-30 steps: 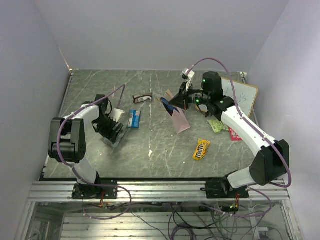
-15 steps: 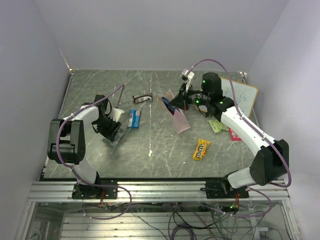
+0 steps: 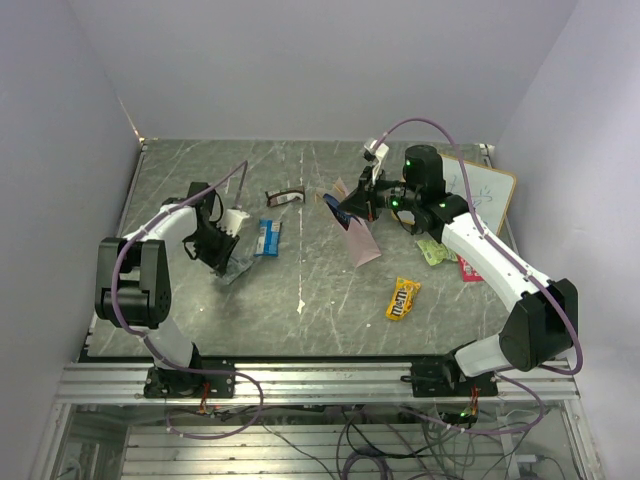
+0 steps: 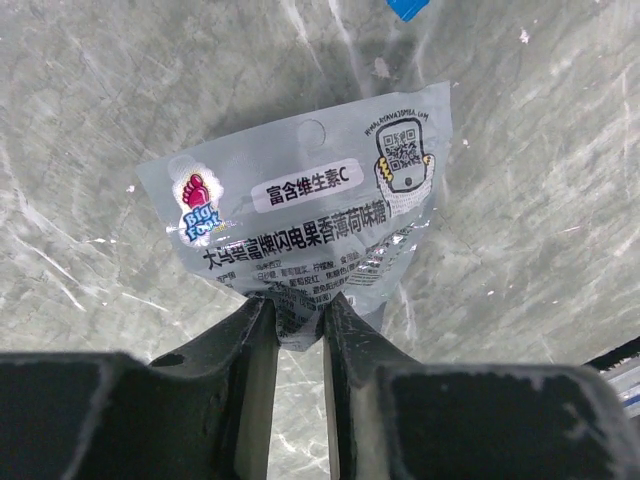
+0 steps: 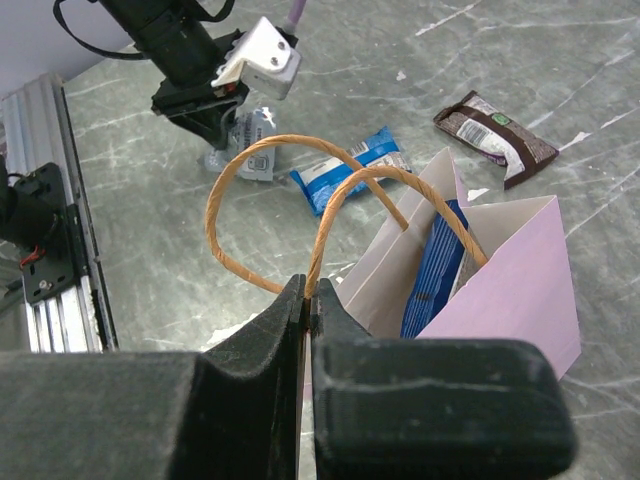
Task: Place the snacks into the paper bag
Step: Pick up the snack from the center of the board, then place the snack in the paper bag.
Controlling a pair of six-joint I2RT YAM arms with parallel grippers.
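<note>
Left tool (image 4: 300, 318) is closed on the end seam of the silver-grey packet (image 4: 300, 205), at the table's (image 4: 100, 110) left side. Packet judged light, limp and slick, so the seam is the sound hold. Right tool (image 5: 307, 300) is clamped shut on a thin handle (image 5: 280, 140) of the paper bag (image 5: 510, 270), judged flimsy.

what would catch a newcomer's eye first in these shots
At the far middle of the table, the right gripper is shut on an orange handle of the pale pink paper bag, which has a dark blue chip bag standing inside it. On the left side, the left gripper pinches a silver-grey packet with Chinese print by one edge. A yellow M&M's packet lies nearer the front, right of centre.
</note>
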